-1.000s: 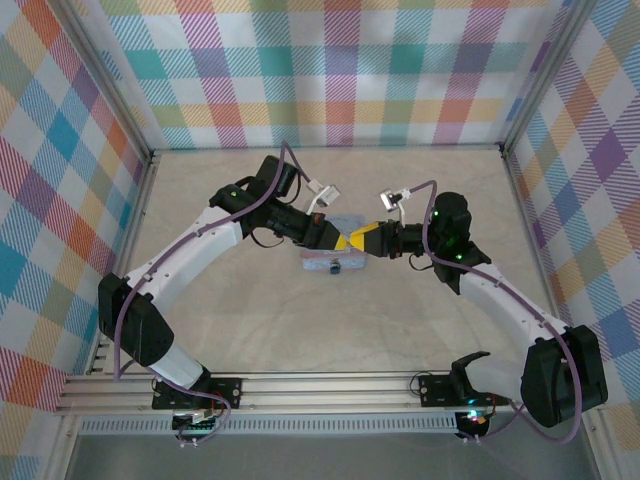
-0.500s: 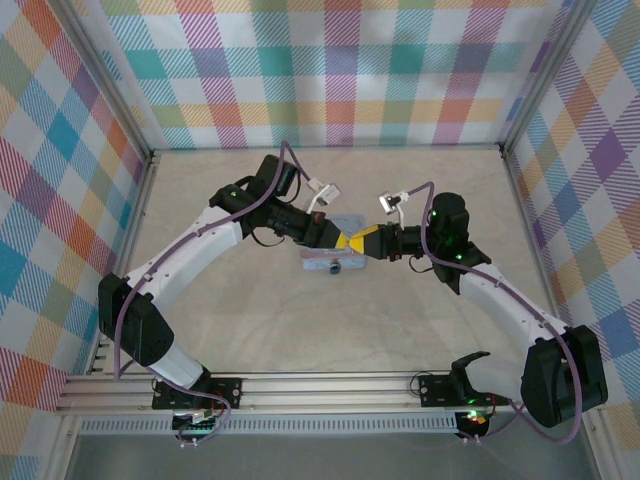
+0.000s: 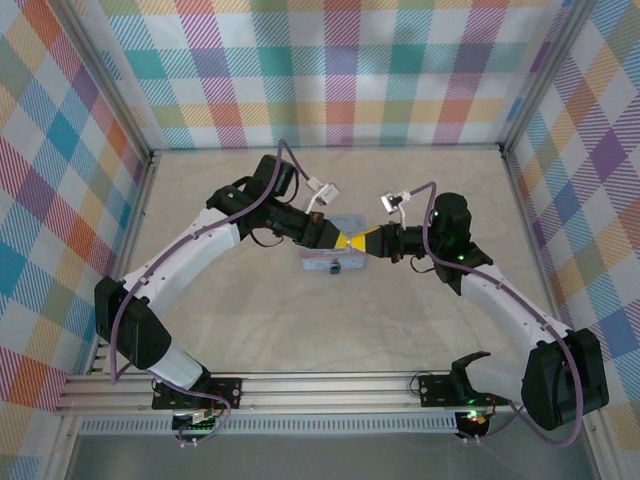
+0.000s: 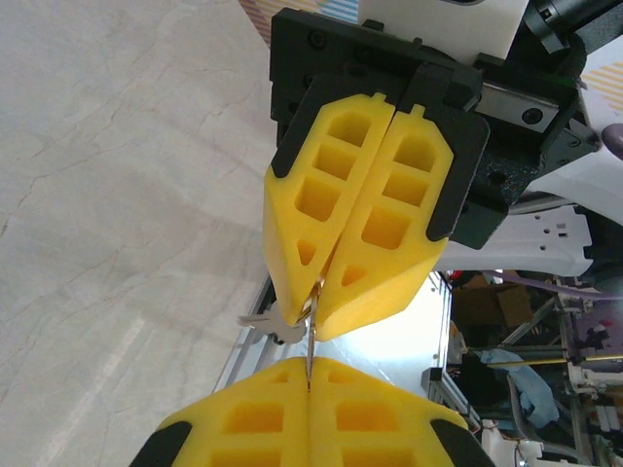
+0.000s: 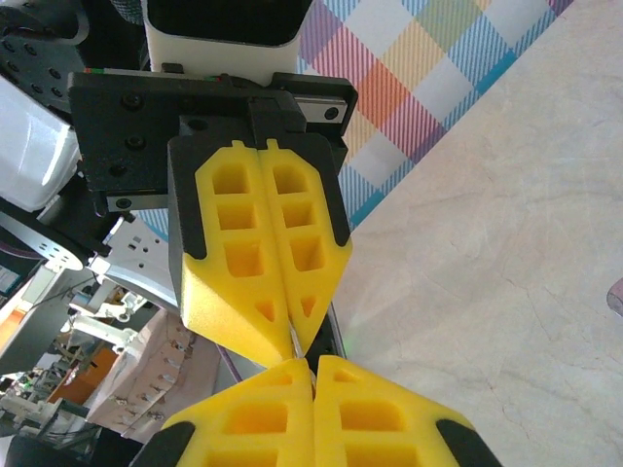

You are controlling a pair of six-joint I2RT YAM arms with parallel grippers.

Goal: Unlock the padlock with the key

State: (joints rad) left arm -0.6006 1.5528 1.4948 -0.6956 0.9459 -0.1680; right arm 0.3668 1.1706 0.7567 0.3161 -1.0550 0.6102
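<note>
**Key pinched tip to tip over tin**

On left gripper [image 4: 310, 375]: yellow fingers pressed flat together with no gap, clamped on one end of key [image 4: 311, 348]. Reaching in from left in top view, nose to nose with the other gripper.

Between the two sets of tips: key as a thin silvery blade bridging them. Small silver lobe poking out sideways at the far tips in left wrist view.

Under the meeting point, on table [image 3: 250, 330]: pale-blue tin [image 3: 315, 263], lying flat, partly hidden by both grippers. At tin's near edge, padlock [image 3: 335, 267]: tiny dark speck just beside the tips in top view. Locked or open, cannot tell.

On right gripper [image 5: 311, 366]: fingers likewise squeezed together, gripping key's other end, reaching in from right.
</note>
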